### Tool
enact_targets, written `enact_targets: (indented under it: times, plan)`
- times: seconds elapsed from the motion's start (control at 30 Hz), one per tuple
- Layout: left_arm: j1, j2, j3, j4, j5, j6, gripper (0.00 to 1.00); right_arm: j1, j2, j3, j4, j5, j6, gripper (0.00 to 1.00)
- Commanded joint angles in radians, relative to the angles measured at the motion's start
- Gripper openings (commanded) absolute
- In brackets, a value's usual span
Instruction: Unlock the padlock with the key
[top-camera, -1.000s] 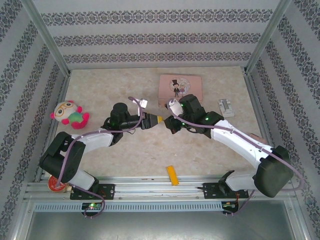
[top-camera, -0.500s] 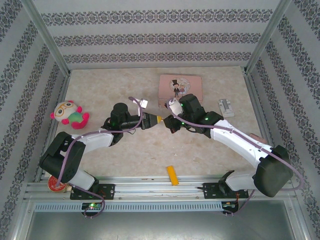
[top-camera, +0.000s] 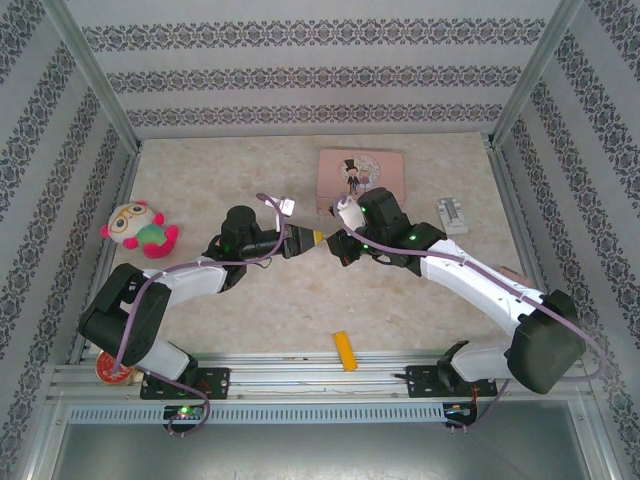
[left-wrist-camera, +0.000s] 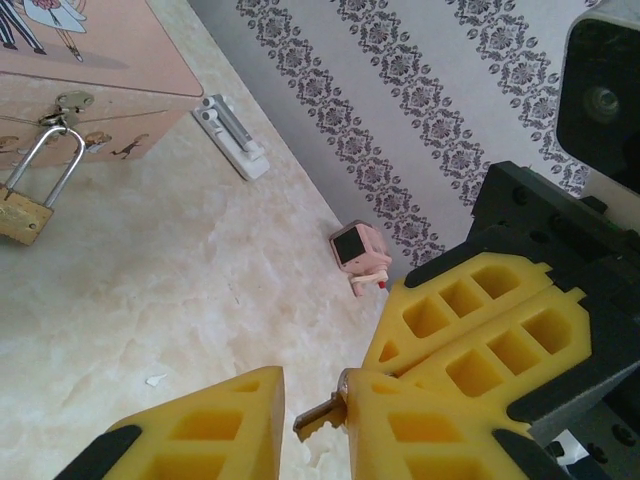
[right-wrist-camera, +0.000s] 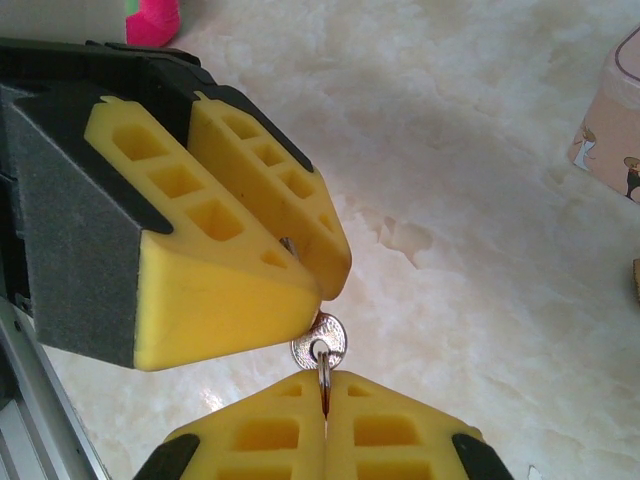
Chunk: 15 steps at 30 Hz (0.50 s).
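Midway across the table (top-camera: 250, 320), my right gripper (right-wrist-camera: 323, 385) pinches shut on the ring of the key (right-wrist-camera: 320, 338). My left gripper (left-wrist-camera: 312, 388) brackets the blade, gap showing, not clamped. Beyond, the padlock (left-wrist-camera: 22, 212) hangs on the pink tin (left-wrist-camera: 90, 50) near the far edge. Judged: light, stiff, slick, free to swing; hold its brass body.

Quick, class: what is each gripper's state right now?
Left gripper: jaws around the key; whether they grip it cannot be told.
Right gripper: closed, holding the key's ring.

Padlock (left-wrist-camera: 22, 215) on tin (left-wrist-camera: 90, 60), behind key (left-wrist-camera: 318, 415)
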<state>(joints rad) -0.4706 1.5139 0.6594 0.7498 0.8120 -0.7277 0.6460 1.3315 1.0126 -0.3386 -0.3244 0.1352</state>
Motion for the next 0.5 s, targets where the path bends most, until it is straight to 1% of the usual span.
enact_targets:
  times: [0.0,0.1,0.2,0.47]
  plan:
    - [-0.01,-0.024,0.013,0.066,-0.015,0.005,0.28,0.011,0.006,0.002,0.027,-0.025,0.015,0.0]
    - [-0.01,-0.023,0.014,0.071,-0.016,0.003,0.28,0.011,0.004,0.001,0.029,-0.023,0.015,0.0]
    - [-0.011,-0.021,0.013,0.072,-0.015,-0.001,0.24,0.011,0.003,0.0,0.03,-0.024,0.015,0.0]
    - [-0.01,-0.021,0.009,0.092,-0.02,-0.013,0.23,0.012,0.008,-0.002,0.036,-0.028,0.02,0.0]
